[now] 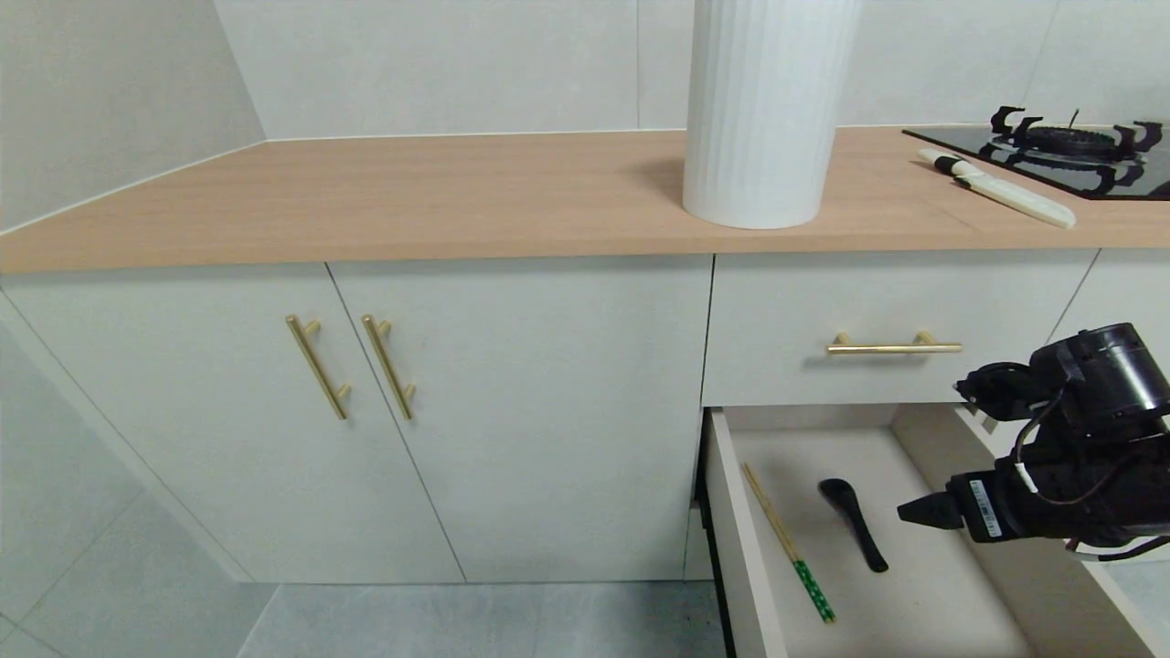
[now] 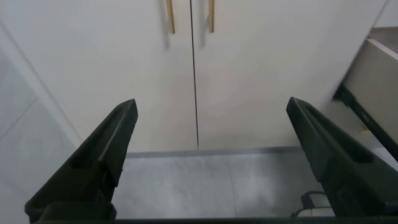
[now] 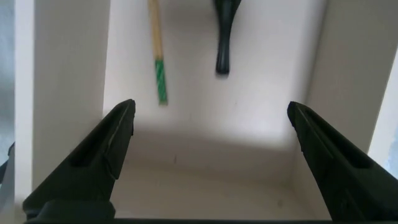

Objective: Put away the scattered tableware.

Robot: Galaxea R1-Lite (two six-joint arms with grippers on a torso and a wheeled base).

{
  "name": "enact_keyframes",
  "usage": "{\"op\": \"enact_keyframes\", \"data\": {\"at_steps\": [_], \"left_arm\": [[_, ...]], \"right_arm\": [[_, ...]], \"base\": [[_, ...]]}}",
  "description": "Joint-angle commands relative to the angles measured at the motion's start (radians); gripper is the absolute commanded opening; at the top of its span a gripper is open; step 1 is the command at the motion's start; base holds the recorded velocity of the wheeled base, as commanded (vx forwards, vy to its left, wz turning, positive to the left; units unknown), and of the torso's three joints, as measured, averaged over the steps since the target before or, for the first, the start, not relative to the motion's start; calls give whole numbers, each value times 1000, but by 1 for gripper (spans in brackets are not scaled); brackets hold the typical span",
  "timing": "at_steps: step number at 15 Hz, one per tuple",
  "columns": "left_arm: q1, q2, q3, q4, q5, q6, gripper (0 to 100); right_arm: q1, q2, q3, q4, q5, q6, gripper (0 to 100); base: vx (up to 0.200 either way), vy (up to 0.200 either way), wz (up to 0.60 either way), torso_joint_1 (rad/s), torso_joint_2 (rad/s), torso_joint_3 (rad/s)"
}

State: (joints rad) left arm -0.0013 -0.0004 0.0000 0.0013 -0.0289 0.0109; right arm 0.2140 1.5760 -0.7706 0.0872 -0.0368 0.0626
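In the open drawer [image 1: 731, 512], chopsticks [image 1: 786, 553] and black spoon [image 1: 855, 523] are stowed, 1 knife [image 1: 1001, 187] on the counter [image 1: 411, 196] to go; left gripper [image 2: 211, 106] and right gripper [image 3: 211, 111] spread-fingered, empty.

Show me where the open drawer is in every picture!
Head view: drawer at lower right, holding chopsticks.
Left wrist view: drawer's side beside the cupboard doors.
Right wrist view: drawer floor under the chopsticks.
Shared landmark: chopsticks, head and right wrist views.
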Motion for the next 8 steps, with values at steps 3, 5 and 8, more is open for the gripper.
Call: {"op": "enact_keyframes", "data": {"at_steps": [3,5,8], "left_arm": [[0,0,0,0,0,0,100],[0,0,0,0,1,0,100],[0,0,0,0,1,0,100]], "right_arm": [[4,7,5,0,0,-1,100],[4,4,8,2,-2,-1,100],[22,-11,25,2,-3,-7,100]], "base": [[-200,0,0,1,4,5],[-200,0,0,-2,2,2],[0,0,0,0,0,0]]}}
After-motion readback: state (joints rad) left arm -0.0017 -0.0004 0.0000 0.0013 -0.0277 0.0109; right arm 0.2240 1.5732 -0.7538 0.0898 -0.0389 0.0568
